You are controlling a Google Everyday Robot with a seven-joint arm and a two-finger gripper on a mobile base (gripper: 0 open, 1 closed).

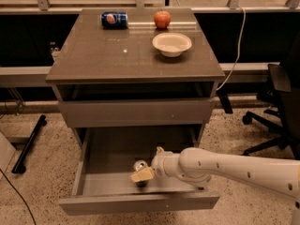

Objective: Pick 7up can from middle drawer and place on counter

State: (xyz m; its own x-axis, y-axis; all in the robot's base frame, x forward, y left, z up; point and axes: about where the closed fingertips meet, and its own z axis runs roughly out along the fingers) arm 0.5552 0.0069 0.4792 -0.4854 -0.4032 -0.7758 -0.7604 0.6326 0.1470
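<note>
The can (140,165) stands upright in the open drawer (78,182), near the front and about midway across, with its silver lid catching the light. The claw (141,174) is down in the drawer right at the can, its tan tip lying across the can's front and hiding most of the body. The claw is open, not clamped on the can. The white arm (225,168) reaches in from the right, low over the drawer's right wall.

The drawer is pulled well out over the speckled floor (42,172). Above it a taller front panel (136,112) sits closed under the worktop (117,60).

On the worktop, a blue can (114,19) lies on its side near the far left edge. An apple (162,18) sits near the far edge, right of the blue can and apart from it. A white bowl (172,43) stands just in front of the apple, towards the right side.

A pale cable (236,55) hangs past the cabinet's right corner, and a black chair (276,107) stands further right.
</note>
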